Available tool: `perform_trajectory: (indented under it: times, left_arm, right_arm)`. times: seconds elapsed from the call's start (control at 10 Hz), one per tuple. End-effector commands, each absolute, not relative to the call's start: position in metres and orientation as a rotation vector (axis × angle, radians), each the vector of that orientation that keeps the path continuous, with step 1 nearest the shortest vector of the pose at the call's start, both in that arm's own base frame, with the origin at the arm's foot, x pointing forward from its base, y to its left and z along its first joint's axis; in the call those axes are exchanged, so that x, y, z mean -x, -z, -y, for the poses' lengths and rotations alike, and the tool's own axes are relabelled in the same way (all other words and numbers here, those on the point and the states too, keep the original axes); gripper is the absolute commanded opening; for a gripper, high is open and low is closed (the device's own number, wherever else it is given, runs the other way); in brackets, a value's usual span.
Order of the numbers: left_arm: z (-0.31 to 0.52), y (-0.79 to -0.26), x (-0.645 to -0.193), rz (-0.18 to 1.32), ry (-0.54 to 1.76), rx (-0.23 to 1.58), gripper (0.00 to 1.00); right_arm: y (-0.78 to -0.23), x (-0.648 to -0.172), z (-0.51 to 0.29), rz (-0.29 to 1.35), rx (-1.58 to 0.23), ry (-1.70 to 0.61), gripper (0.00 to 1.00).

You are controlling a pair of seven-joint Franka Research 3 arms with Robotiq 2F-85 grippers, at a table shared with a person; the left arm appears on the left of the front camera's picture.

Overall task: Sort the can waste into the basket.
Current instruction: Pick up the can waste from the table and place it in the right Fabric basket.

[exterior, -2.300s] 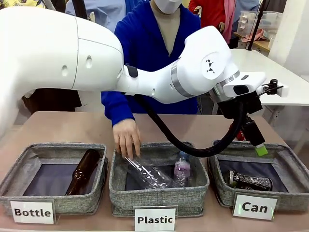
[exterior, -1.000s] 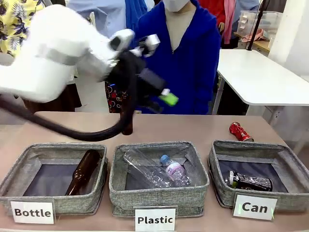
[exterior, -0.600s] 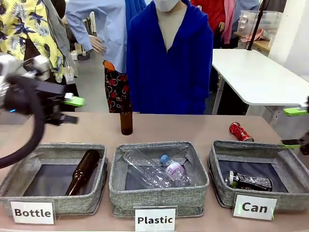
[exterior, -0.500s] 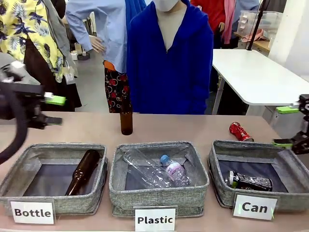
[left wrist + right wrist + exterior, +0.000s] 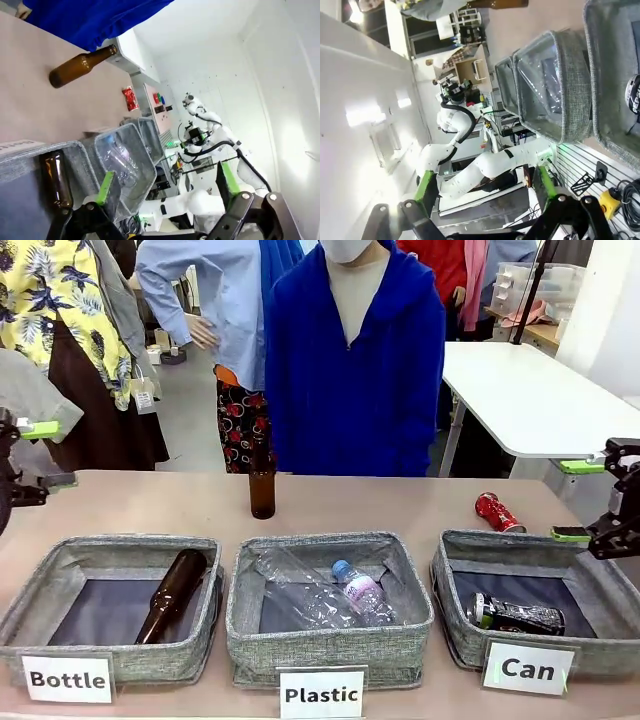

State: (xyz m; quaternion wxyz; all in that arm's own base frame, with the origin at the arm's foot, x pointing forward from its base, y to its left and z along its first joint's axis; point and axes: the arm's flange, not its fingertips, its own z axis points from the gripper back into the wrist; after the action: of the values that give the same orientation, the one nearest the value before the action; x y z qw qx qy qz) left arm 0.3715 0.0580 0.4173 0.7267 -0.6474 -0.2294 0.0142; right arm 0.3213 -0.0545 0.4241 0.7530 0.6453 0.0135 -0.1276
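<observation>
While the left gripper point(image 5: 45, 453), wide open and empty, has withdrawn to the left edge of the table point(image 5: 380, 505), the right gripper point(image 5: 572, 500), equally wide, arrives at the right edge. Black can point(image 5: 515, 615) lies in the basket point(image 5: 600, 655); red can point(image 5: 497, 512) waits behind its far rim, likely next.

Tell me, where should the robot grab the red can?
Probably across its narrow middle, coming down from above. The red can lies on its side on the table behind the basket, long sides bare. The open right end effector is nearest.
</observation>
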Motion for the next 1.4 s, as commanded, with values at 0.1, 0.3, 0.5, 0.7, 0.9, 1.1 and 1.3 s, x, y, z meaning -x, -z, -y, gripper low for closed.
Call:
perform_trajectory:
  times: [0.1, 0.3, 0.5, 0.7, 0.9, 1.1, 1.3]
  left_arm:
    - [-0.053, -0.427, -0.369, 0.488, -0.02, 1.402, 1.0]
    - [-0.053, -0.427, -0.369, 0.488, -0.02, 1.402, 1.0]
    - [-0.053, -0.427, -0.369, 0.488, -0.02, 1.402, 1.0]
    - [-0.053, -0.427, -0.369, 0.488, -0.02, 1.402, 1.0]
    - [-0.053, -0.427, -0.369, 0.488, -0.02, 1.402, 1.0]
    - [-0.053, -0.427, -0.369, 0.488, -0.02, 1.402, 1.0]
    - [-0.053, -0.427, -0.369, 0.488, -0.02, 1.402, 1.0]
  right_arm:
    - [-0.428, -0.317, 0.055, -0.044, -1.393, 0.277, 1.0]
    - [-0.428, -0.317, 0.055, -0.044, -1.393, 0.277, 1.0]
    - [-0.428, -0.317, 0.055, -0.044, -1.393, 0.277, 1.0]
    - [-0.428, -0.317, 0.055, -0.044, -1.393, 0.277, 1.0]
    - [-0.426, -0.321, 0.054, -0.025, -1.408, 0.275, 1.0]
    - [-0.446, -0.333, 0.024, -0.036, -1.19, 0.199, 1.0]
    - [-0.46, -0.374, 0.013, 0.05, -0.902, 0.323, 1.0]
